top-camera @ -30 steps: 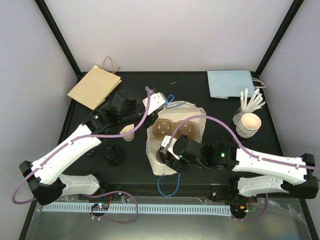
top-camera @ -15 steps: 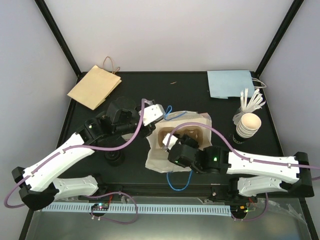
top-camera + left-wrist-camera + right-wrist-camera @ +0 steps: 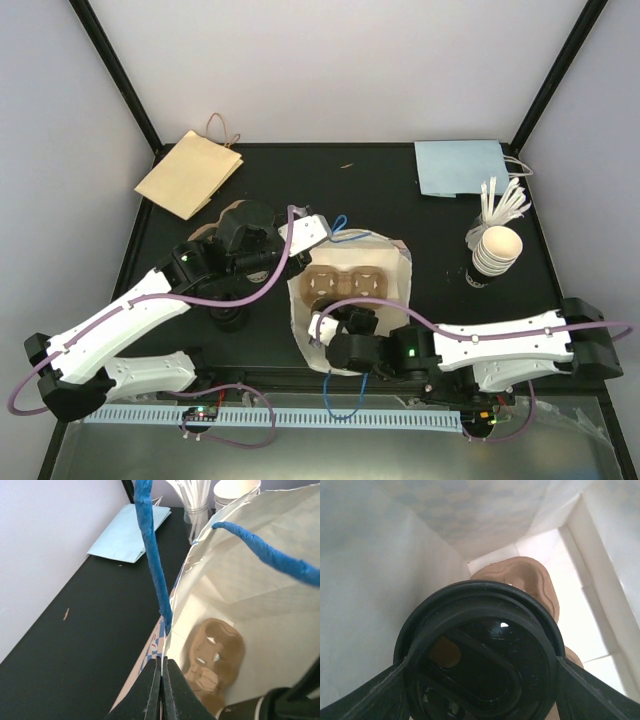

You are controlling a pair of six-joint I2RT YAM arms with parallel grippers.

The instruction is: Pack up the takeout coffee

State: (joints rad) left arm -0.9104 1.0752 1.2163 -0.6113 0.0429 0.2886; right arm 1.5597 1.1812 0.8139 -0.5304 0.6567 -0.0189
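One cup [image 3: 482,650] with a black lid hangs inside the one white bag [image 3: 398,268] at the frame centre, over the one cardboard carrier [image 3: 345,283]. The right gripper [image 3: 482,672] pinches this cup, its arm stretched in from lower right. The left gripper [image 3: 161,680], pressed together, pinches the bag rim at upper left

Two white-and-black arms, each one carrying a purple cable.
The left arm [image 3: 130,310] and the right arm [image 3: 500,340] are showing long white shells with rounded edges, and black blocks are sitting at the joints. A thin purple cable [image 3: 287,235] is running in loose loops along each arm. A small green light [image 3: 412,352] is glowing on the black part of the right arm. In the left wrist view the fingers [image 3: 174,695] are looking thin and black.
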